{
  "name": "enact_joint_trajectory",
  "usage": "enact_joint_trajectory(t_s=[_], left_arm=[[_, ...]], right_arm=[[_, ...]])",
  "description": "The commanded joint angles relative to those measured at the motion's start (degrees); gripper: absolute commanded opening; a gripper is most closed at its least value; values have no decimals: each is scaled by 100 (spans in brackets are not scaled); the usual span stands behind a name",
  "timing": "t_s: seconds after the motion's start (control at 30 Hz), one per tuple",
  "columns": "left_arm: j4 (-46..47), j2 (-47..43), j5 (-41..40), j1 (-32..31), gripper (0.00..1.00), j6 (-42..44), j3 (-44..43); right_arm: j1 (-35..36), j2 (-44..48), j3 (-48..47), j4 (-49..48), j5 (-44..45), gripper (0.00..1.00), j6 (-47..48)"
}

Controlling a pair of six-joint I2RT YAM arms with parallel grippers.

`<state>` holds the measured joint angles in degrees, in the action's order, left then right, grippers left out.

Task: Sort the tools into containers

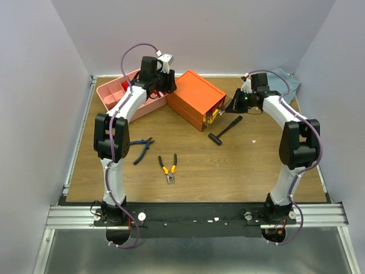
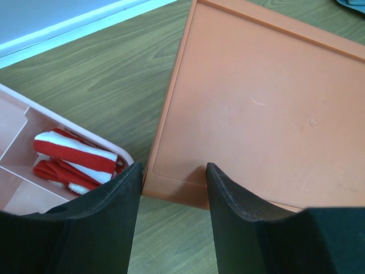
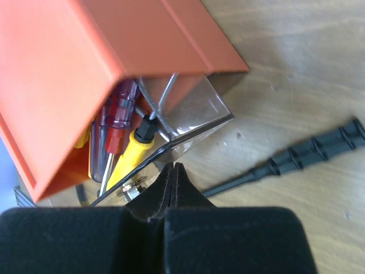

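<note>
My left gripper (image 2: 174,171) is part shut on a corner of the orange box, holding it. In the top view it (image 1: 165,85) sits at the box's (image 1: 191,94) back left corner. My right gripper (image 3: 173,166) is shut on nothing, its tips against the front wall of the box's clear drawer (image 3: 194,123). The drawer stands partly out and holds a yellow screwdriver (image 3: 128,157) and red-handled ones (image 3: 117,117). A black hammer (image 1: 225,130), blue pliers (image 1: 142,149) and orange pliers (image 1: 168,168) lie on the table.
A red and white striped item (image 2: 77,154) lies in a tray compartment. The hammer's handle (image 3: 302,151) runs just right of my right fingers. A blue-grey cloth (image 1: 283,80) is bunched in the back right corner. Grey walls close the table on three sides.
</note>
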<state>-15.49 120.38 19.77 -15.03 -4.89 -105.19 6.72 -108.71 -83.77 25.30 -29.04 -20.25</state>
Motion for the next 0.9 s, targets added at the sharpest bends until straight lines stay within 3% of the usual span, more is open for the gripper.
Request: enact_joint_trajectory(t_s=[0.0,0.43,0.8,0.87], left_arm=[[-209,21,36,-141,56,31,200],[-174,56,9,-237,56,23,209],[-200,21,-43,-299,56,93,262],[-200,12,-70,-308,56,119,279]], right_arm=[[154,-344,-500,-183,-155,1,-146],[338,-300,-166,-526,-172,8,-49],[514,-564,-448,-526,-120,8,-15],[514,-555,-456,-430,-76,13,204]])
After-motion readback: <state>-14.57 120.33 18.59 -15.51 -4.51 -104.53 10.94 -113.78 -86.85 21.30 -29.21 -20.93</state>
